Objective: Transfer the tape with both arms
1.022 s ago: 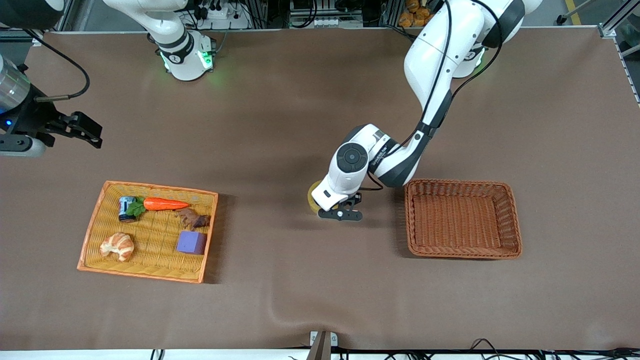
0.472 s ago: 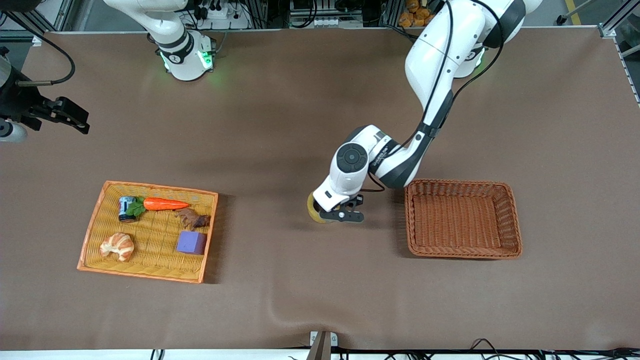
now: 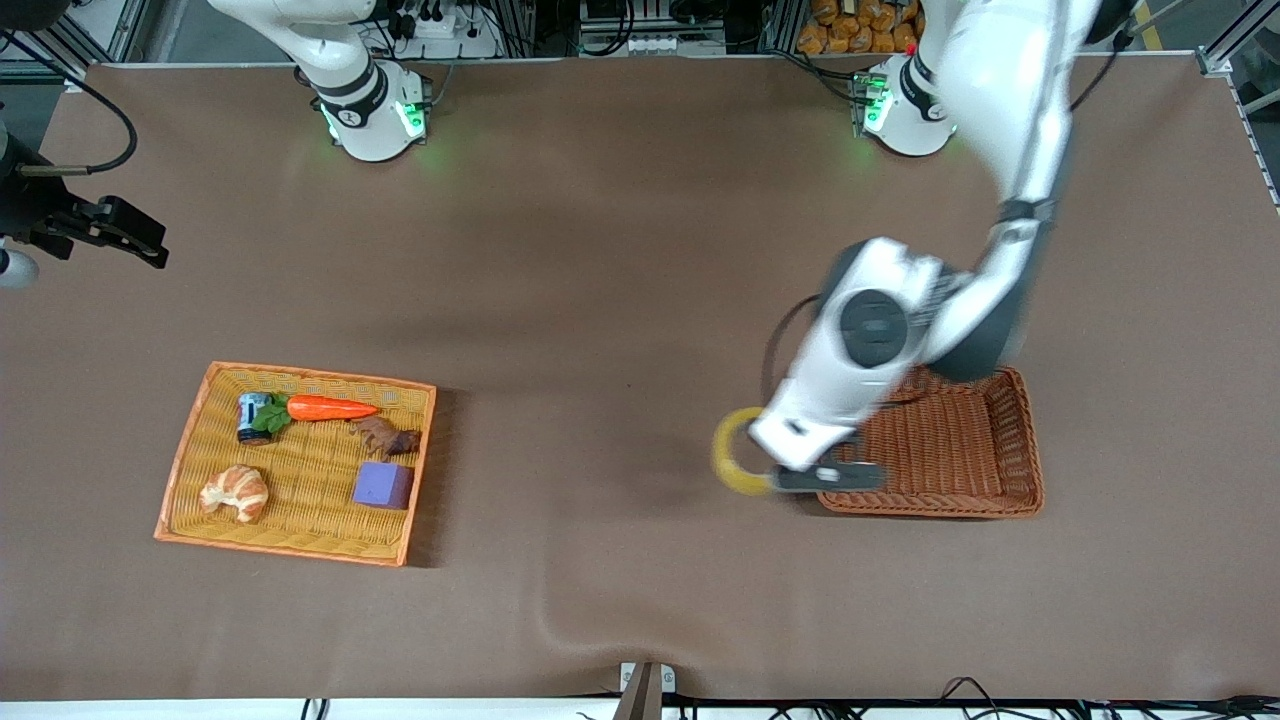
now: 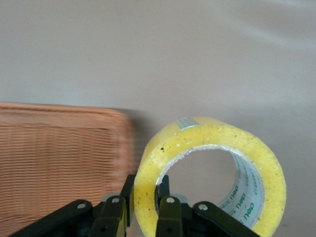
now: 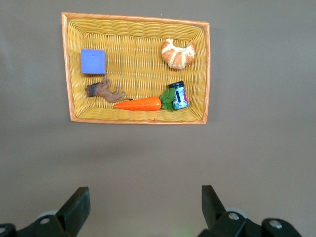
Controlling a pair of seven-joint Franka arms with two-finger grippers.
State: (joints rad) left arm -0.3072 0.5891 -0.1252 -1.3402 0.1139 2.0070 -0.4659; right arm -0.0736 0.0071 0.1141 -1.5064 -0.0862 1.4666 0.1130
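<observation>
Above brown table (image 3: 600, 250), tape (image 3: 738, 452) pinched in left jaws; right jaws spread.

One tape (image 3: 738, 465); two baskets, yellow (image 3: 190, 450) and brown (image 3: 1020, 440); one carrot (image 3: 330, 408); one croissant (image 3: 234, 492); one purple block (image 3: 382, 485); one jar (image 3: 250, 416); one brown toy animal (image 3: 385, 437).

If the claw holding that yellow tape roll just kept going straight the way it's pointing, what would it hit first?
Probably the bare table. The left gripper, shut on the tape, points downward, apparently just outside the brown basket rim, at its end toward the right arm. Depth is unclear, so that rim is possible.
</observation>
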